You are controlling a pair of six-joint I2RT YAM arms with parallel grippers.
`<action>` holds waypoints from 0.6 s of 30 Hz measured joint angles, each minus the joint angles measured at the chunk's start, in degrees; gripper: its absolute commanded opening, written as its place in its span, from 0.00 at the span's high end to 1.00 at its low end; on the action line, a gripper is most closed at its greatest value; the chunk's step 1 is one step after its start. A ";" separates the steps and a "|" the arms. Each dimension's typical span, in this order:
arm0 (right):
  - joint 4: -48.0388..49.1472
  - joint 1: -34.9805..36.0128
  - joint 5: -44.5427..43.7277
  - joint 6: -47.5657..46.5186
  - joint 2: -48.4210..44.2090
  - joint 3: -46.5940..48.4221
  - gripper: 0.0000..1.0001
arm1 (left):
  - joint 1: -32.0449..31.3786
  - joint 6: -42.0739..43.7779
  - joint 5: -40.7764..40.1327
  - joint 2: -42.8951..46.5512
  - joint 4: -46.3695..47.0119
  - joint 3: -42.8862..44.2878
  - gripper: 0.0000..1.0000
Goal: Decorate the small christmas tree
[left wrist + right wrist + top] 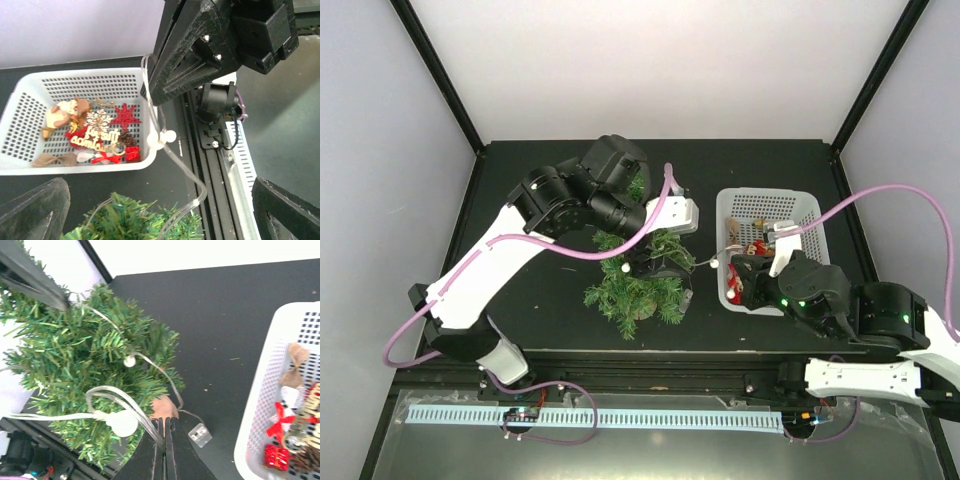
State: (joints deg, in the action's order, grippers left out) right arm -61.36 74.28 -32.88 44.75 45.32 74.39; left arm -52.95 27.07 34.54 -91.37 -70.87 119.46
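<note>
**Small Christmas tree during decoration.** The small dark-green bristly Christmas tree [635, 290] rests at the middle of the black tabletop [550, 322], just left of a white perforated plastic basket [765, 193]. Its brown base shows in the right wrist view, and the tree stands upright. The left claw [155, 205] hangs over the tree, fingers spread wide and empty. The right claw [164, 425] is pressed together, pinching a string of clear wire with round white bulbs [121, 423], which loops across the branches. One bulb hangs just beside the claw. The basket holds small ornaments, among them a red star [124, 116], gold lettering, red gift boxes and burlap bows.
</note>
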 measured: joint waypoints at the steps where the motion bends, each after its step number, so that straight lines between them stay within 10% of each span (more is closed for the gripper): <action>1: -1.25 0.00 -0.70 0.33 0.15 0.70 0.99 | 0.07 -0.07 -0.63 0.50 0.28 -0.09 0.01; 18: -12.02 -0.02 -12.20 1.64 14.73 13.62 0.99 | 0.66 0.15 -3.30 5.70 1.29 1.29 0.01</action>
State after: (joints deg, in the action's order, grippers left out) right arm -73.38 74.26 -45.08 46.39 60.05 88.01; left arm -52.29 27.22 31.24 -85.67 -69.58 120.75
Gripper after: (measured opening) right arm 0.016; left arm 0.989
